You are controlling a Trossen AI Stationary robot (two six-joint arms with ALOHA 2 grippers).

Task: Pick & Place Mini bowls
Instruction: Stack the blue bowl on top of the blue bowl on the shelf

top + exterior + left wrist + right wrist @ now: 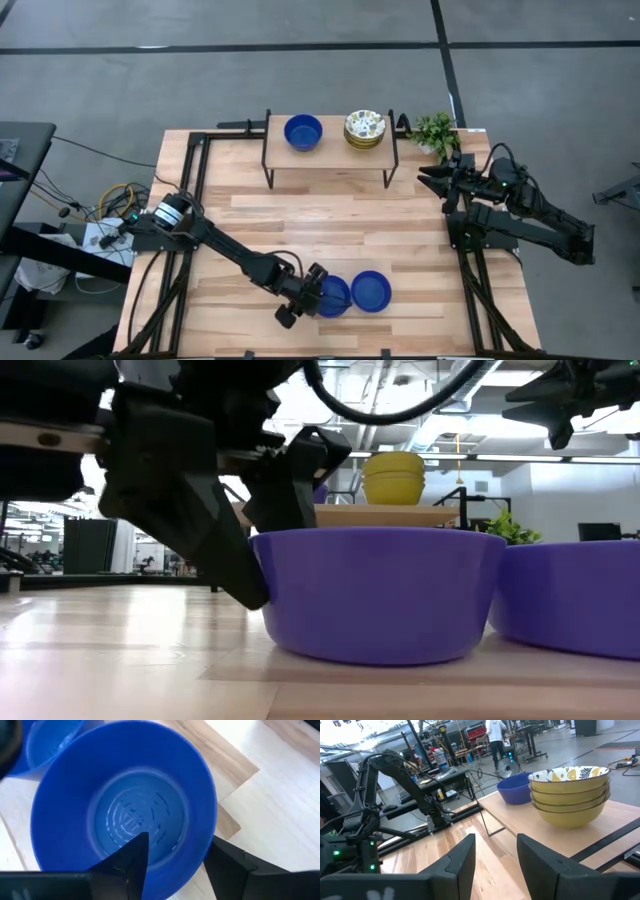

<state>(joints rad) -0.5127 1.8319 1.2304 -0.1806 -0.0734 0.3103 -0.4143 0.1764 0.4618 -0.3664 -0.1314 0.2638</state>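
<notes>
Between the left claw (175, 857) fingers: blue bowl (125, 800) rim.

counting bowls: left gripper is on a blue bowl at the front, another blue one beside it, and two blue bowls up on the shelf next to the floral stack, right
Not quite. The high view shows one blue bowl on the shelf beside the floral stack, not two. The rest holds: the left gripper straddles a front blue bowl's rim, another beside it.

Bright, even overhead light; soft shadows.

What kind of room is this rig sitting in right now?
Probably a workshop or robotics lab: bare concrete floor, exposed ceiling ducts, and workbenches with equipment beyond the wooden table.
</notes>
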